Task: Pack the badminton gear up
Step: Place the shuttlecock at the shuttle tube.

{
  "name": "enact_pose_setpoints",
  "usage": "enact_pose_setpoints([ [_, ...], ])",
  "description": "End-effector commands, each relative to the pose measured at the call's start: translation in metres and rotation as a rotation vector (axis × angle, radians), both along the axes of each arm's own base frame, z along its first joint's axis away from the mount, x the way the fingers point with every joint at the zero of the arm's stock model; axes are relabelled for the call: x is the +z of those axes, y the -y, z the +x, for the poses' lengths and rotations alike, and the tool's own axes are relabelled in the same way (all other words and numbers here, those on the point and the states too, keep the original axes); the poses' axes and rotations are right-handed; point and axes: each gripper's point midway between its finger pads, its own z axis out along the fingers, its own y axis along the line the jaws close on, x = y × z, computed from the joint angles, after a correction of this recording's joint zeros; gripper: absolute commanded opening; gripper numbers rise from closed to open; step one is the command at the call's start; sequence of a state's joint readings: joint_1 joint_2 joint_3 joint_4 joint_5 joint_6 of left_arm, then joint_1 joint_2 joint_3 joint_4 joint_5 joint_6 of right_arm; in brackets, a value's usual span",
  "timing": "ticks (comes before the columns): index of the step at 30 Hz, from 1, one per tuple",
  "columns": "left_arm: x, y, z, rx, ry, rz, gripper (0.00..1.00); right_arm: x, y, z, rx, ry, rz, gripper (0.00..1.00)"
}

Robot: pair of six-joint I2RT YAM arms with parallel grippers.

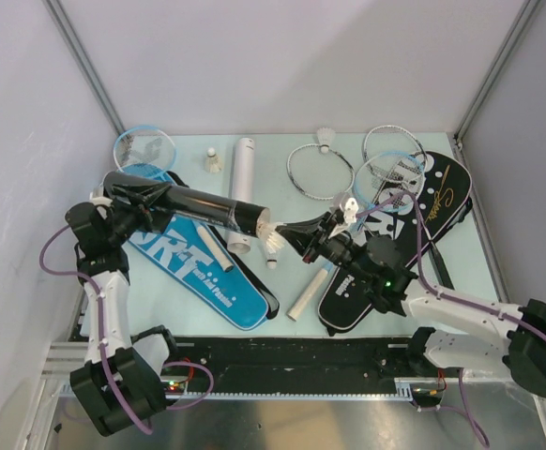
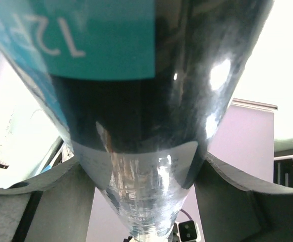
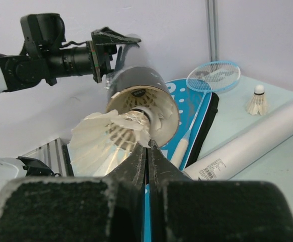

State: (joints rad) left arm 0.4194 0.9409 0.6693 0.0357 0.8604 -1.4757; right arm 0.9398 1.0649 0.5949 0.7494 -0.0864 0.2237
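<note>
My left gripper (image 1: 151, 195) is around a long black tube (image 1: 203, 206) and holds it level above the blue cover (image 1: 198, 267). In the left wrist view the tube (image 2: 136, 126) fills the frame between the two fingers (image 2: 48, 201). My right gripper (image 3: 147, 147) is shut on the feather edge of a white shuttlecock (image 3: 106, 141), whose nose sits at the tube's open mouth (image 3: 161, 108). From above, that shuttlecock (image 1: 275, 231) is just right of the tube's end, with the right gripper (image 1: 290, 233) to the right of it.
Loose shuttlecocks (image 1: 215, 161) (image 1: 326, 139) lie at the back. A white tube (image 1: 243, 173) lies behind the black one, a racket's handle by the black cover (image 1: 395, 248). Silver rackets (image 1: 320, 172) and light blue rackets (image 1: 144, 148) lie on the table. Walls close three sides.
</note>
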Motion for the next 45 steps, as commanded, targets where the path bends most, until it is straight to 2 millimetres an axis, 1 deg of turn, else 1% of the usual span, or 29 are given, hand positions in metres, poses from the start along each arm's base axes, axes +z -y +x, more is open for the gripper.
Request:
enact_pose_setpoints([
  [1, 0.017, 0.011, -0.008, -0.047, 0.064, 0.009, 0.4, 0.026, -0.011, 0.004, 0.005, 0.051, 0.083, 0.0],
  [10, 0.016, 0.018, -0.01, -0.075, 0.068, 0.011, 0.4, 0.026, -0.034, 0.021, -0.018, 0.059, 0.096, 0.0],
  [15, 0.015, 0.019, -0.009, -0.079, 0.065, 0.012, 0.4, 0.025, -0.042, 0.029, -0.039, 0.056, 0.12, 0.0],
  [21, 0.019, 0.02, -0.01, -0.073, 0.07, 0.008, 0.39, 0.021, -0.052, 0.037, -0.062, 0.053, 0.137, 0.0],
  [27, 0.024, 0.021, -0.013, -0.057, 0.083, 0.006, 0.39, 0.012, -0.06, 0.045, -0.081, 0.041, 0.141, 0.0],
  [29, 0.025, 0.021, -0.013, -0.055, 0.086, 0.006, 0.39, 0.01, -0.061, 0.046, -0.091, 0.035, 0.137, 0.03],
  [31, 0.024, 0.019, -0.012, -0.037, 0.085, 0.009, 0.38, 0.009, -0.06, 0.046, -0.104, 0.03, 0.129, 0.09],
  [32, 0.025, 0.018, -0.012, -0.028, 0.091, 0.015, 0.38, 0.006, -0.06, 0.045, -0.111, 0.025, 0.112, 0.14],
  [35, 0.027, 0.015, -0.011, -0.002, 0.107, 0.034, 0.38, 0.008, -0.055, 0.039, -0.153, 0.034, 0.067, 0.27],
  [36, 0.028, 0.015, -0.011, 0.0, 0.111, 0.037, 0.38, 0.004, -0.054, 0.037, -0.158, 0.018, 0.045, 0.32],
  [38, 0.029, 0.015, -0.011, 0.002, 0.109, 0.034, 0.38, 0.005, -0.048, 0.032, -0.154, -0.022, 0.034, 0.43],
  [41, 0.028, 0.015, -0.011, 0.0, 0.105, 0.027, 0.38, 0.002, -0.041, 0.026, -0.154, -0.088, 0.012, 0.55],
  [44, 0.031, 0.015, -0.012, 0.001, 0.116, 0.036, 0.38, 0.002, -0.031, 0.019, -0.151, -0.134, -0.011, 0.63],
  [45, 0.031, 0.015, -0.012, 0.002, 0.12, 0.039, 0.38, -0.001, -0.027, 0.018, -0.156, -0.151, -0.03, 0.65],
])
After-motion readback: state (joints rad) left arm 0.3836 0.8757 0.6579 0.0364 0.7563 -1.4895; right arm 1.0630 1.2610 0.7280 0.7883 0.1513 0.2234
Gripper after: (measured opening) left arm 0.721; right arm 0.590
